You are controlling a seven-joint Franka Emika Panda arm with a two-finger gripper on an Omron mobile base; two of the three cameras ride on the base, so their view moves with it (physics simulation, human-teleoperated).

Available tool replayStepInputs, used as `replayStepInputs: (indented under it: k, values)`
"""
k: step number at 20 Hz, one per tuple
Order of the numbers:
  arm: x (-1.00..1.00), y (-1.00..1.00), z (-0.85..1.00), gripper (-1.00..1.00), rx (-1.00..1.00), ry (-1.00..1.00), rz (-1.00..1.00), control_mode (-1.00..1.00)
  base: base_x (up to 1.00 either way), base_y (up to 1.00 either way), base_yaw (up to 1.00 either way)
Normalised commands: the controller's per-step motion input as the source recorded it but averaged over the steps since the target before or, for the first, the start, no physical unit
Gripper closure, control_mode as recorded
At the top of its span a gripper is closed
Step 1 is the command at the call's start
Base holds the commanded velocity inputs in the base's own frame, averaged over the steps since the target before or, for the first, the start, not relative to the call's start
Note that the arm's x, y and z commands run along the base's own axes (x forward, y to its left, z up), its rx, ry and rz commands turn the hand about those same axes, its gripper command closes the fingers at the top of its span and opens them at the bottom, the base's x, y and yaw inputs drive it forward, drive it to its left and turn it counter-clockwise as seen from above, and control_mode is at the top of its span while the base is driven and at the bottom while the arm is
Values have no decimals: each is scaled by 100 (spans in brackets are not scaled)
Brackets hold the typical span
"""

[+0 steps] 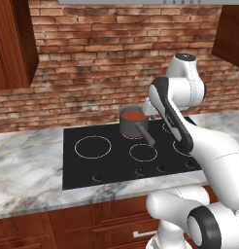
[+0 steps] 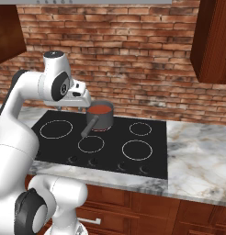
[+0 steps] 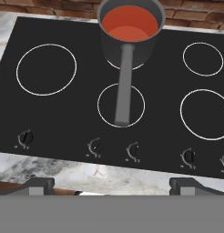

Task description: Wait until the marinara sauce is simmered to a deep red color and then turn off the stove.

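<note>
The marinara sauce point(image 3: 129, 22) is a smooth orange-red disc in a small dark grey saucepan point(image 3: 132, 45). The pan stands on the back middle burner of the stove point(image 3: 63, 113), a flat black cooktop. Its long handle point(image 3: 124, 86) points forward over the small front burner ring. The same sauce point(image 1: 134, 116) point(image 2: 101, 109) sits mid-stove in both base views. Several small dark knobs point(image 3: 95, 146) line the stove's front edge. My gripper point(image 3: 114, 185) is open and empty. It hangs above the front of the stove, well short of the pan, and touches nothing.
Grey-veined marble counter point(image 1: 24, 165) point(image 2: 202, 156) runs to both sides of the stove. A red brick wall point(image 1: 92, 68) rises behind it. Dark wooden cabinets point(image 2: 211, 41) hang at the upper corners, with wooden drawers point(image 1: 68, 228) below the counter edge.
</note>
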Motion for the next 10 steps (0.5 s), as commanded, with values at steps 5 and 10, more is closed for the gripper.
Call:
replayStepInputs:
  k: [5, 10]
  values:
    - [0, 0, 0, -100, 0, 0, 0, -100, 0, 0, 0]
    - [0, 0, 0, -100, 0, 0, 0, -100, 0, 0, 0]
